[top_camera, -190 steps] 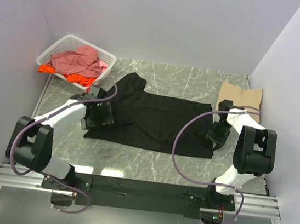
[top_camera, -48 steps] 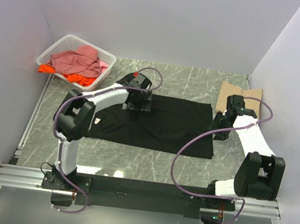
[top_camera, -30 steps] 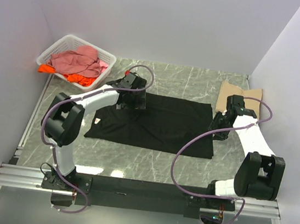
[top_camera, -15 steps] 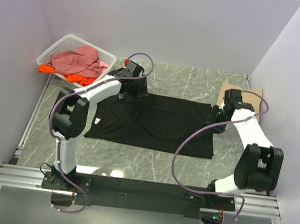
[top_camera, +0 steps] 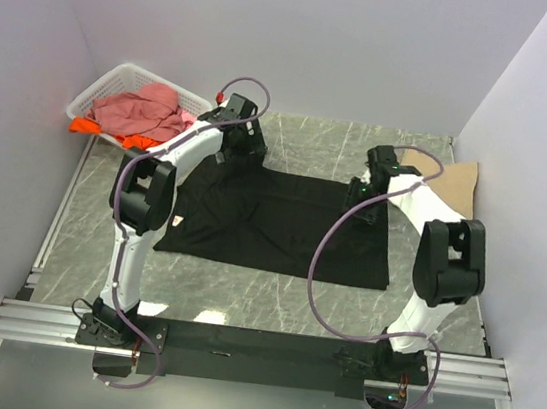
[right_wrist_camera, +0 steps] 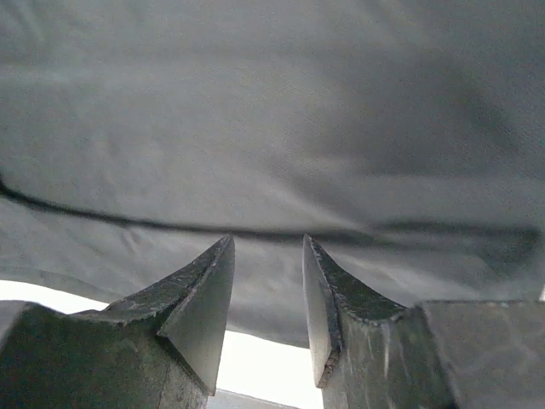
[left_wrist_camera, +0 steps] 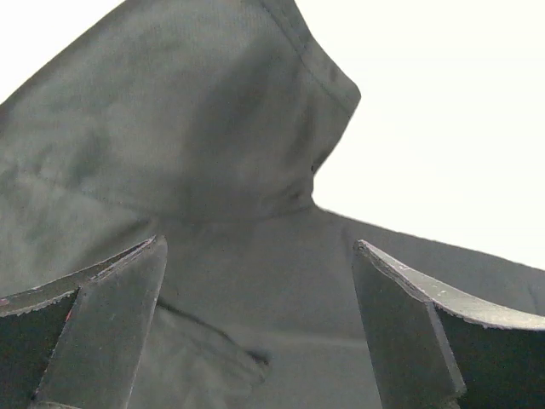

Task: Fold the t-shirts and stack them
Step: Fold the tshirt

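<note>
While the grey-veined marble table (top_camera: 282,296) stretched wide, the black t-shirt (top_camera: 281,226) lay flat across its middle, a matte, soft rectangle! Far left, the white lattice basket (top_camera: 119,73) cradled a crumpled pink shirt (top_camera: 145,107) over an orange shirt (top_camera: 84,124). A tan shirt (top_camera: 453,178) lay flat at the far right. The left gripper (left_wrist_camera: 257,247) hung over the black shirt's far left corner, jaws spread wide, gripping nothing. The right gripper (right_wrist_camera: 267,243) hovered at its far right edge, jaws partly apart, nothing pinched. A tiny white label (top_camera: 179,220) showed, too small to read.
</note>
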